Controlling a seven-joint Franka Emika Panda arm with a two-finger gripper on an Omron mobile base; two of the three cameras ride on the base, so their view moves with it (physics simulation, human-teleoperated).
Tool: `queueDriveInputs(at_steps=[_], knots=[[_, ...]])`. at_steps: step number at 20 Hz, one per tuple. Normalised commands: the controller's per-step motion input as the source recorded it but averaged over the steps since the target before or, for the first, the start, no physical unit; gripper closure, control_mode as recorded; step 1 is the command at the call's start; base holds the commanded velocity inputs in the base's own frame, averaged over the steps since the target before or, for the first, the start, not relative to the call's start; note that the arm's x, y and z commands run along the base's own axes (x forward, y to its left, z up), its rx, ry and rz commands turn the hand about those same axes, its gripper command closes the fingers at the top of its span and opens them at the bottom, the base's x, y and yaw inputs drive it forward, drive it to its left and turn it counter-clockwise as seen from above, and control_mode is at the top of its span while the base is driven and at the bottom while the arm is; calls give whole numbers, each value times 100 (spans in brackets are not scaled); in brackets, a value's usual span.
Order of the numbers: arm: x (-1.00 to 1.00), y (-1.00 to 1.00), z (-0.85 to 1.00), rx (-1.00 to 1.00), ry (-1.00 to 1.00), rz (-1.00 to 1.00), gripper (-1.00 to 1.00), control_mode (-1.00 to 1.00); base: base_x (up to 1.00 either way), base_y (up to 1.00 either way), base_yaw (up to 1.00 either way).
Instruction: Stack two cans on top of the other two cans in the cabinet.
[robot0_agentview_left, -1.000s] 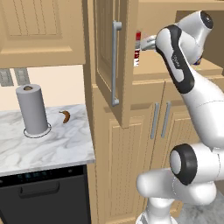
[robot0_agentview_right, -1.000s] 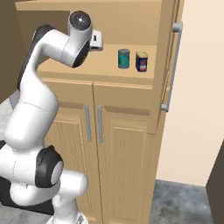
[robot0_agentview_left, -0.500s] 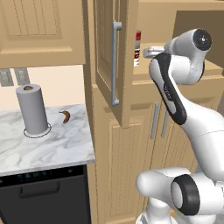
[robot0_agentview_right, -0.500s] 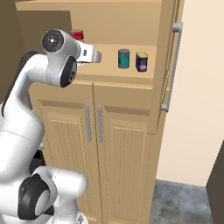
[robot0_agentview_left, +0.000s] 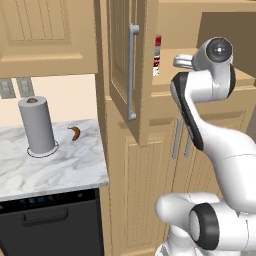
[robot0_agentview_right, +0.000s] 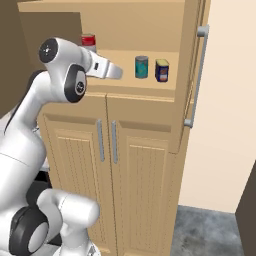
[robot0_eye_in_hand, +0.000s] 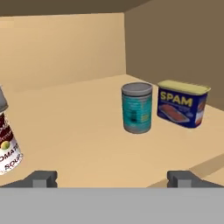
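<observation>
Since a second ago, the gripper (robot0_eye_in_hand: 112, 179) has been pulled back from the red-and-white can (robot0_eye_in_hand: 8, 144). Its jaws are spread wide and nothing is held. The teal can (robot0_eye_in_hand: 137, 108) is left on the cabinet (robot0_agentview_right: 150, 82) shelf beside the navy tin (robot0_eye_in_hand: 181, 103), ready for stacking.

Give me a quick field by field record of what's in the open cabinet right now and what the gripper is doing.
cabinet: door open, cans on its shelf
teal can: upright, alone, nothing stacked on it
navy tin: beside the teal can, apart from it
red-and-white cans: one stacked on another, at the shelf's other end
gripper: open, empty, facing the teal can
stacking: one of two stacks made
</observation>
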Motion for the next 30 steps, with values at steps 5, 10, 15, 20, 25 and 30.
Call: queueDriveInputs(at_steps=[5,10,15,20,25,30], knots=[[1,-40,0,0,5,-18,-100,-100,0,0,0],[10,-27,0,0,10,-8,-100,-100,0,0,0],[2,-15,-7,0,9,0,-100,-100,0,0,0],[14,-8,-9,1,1,0,-100,-100,0,0,0],[20,-7,-13,0,0,0,-100,-100,0,0,0],[36,-6,-15,1,0,0,-100,-100,0,0,0]])
